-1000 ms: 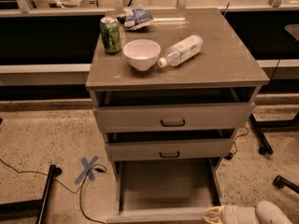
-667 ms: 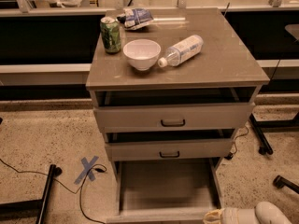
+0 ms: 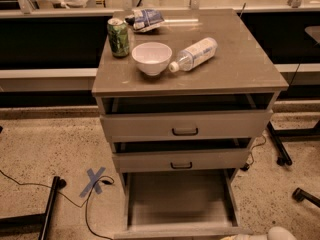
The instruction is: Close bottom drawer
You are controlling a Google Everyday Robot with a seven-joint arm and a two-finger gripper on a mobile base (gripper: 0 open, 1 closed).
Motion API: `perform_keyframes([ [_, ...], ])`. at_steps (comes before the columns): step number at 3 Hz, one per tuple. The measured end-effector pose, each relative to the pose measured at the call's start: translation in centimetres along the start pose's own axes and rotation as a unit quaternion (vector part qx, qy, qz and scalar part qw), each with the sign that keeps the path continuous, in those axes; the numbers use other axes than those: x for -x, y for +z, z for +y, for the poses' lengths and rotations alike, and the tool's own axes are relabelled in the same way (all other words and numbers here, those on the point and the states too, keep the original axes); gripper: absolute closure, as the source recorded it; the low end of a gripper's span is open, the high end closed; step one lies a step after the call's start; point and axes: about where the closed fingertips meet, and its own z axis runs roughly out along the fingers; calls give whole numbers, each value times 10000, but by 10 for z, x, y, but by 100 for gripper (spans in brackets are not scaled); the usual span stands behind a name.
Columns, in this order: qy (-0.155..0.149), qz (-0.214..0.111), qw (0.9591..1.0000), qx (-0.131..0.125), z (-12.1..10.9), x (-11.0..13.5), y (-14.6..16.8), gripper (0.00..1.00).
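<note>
The bottom drawer (image 3: 177,199) of the grey-beige cabinet is pulled far out, showing a plain grey interior with nothing in it. Its front panel (image 3: 175,230) lies along the bottom edge of the camera view. My gripper (image 3: 240,237) is only just in view at the bottom right, beside the right end of that front panel. The white arm (image 3: 281,233) is behind it. The middle drawer (image 3: 181,160) and the top drawer (image 3: 185,125) each stand slightly open.
On the cabinet top (image 3: 240,69) are a green can (image 3: 118,37), a white bowl (image 3: 151,58), a plastic bottle (image 3: 195,54) lying down and a snack bag (image 3: 146,20). Blue tape cross (image 3: 95,180), cables and stand legs (image 3: 49,214) are on the floor at left. Chair casters (image 3: 300,194) are at right.
My gripper and arm have sunk lower at the bottom right, so less of them shows. The drawers have not moved.
</note>
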Motion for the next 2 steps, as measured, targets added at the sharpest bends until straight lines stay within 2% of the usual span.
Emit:
perform_keyframes([
  [1,147,43,9998,-156,11,-9,15,100],
  [2,147,43,9998,-156,11,-9,15,100],
])
